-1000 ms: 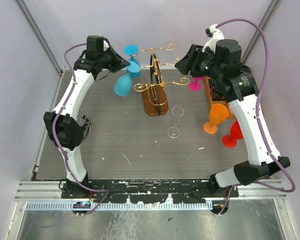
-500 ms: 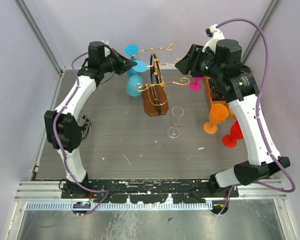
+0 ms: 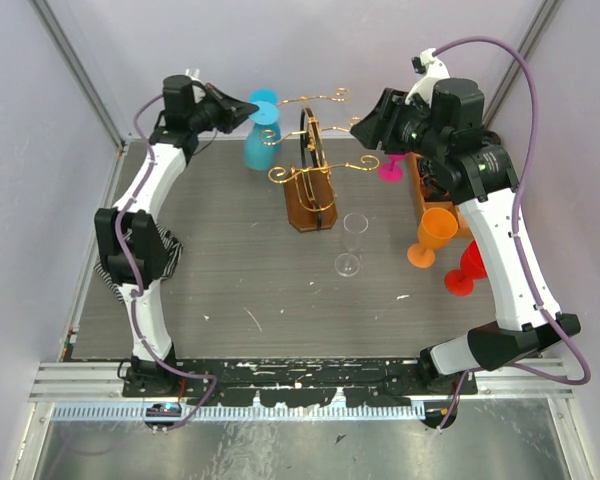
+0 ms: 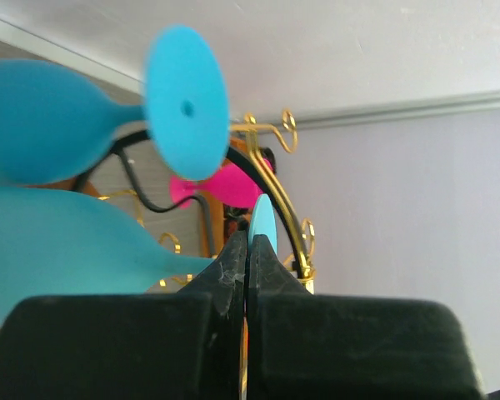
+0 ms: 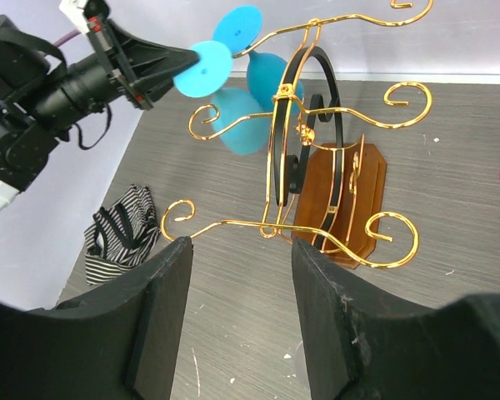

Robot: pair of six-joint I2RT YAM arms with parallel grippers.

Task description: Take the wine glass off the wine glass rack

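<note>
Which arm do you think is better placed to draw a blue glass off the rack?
Left: the left gripper is shut on a blue wine glass by its foot, at the rack; the right gripper is open.

wine glass (image 5: pixel 232 125): solid sky blue, bowl and foot alike
second glass (image 5: pixel 269 73): the same blue, upper middle of the right wrist view
wine glass rack (image 3: pixel 312 205): gold wire, a black hoop inside it, glossy brown wooden base
clear glass (image 3: pixel 352 240): colourless, see-through, centre of the overhead view
pink glass (image 3: pixel 391 168): magenta
orange glass (image 3: pixel 435 232): plain orange
red glass (image 3: pixel 467 268): plain red
tray (image 3: pixel 420 195): seems orange-brown, though mostly hidden by the arm
cloth (image 5: pixel 121 235): black and white stripes
table (image 3: pixel 250 270): grey, fine wood-grain streaks, pale scuffs
walls (image 3: pixel 380 40): pale lilac
left arm (image 3: pixel 150 190), right arm (image 3: pixel 505 250): white shells, black joints, purple cables
left gripper (image 4: pixel 247 250), right gripper (image 5: pixel 242 246): black
</note>
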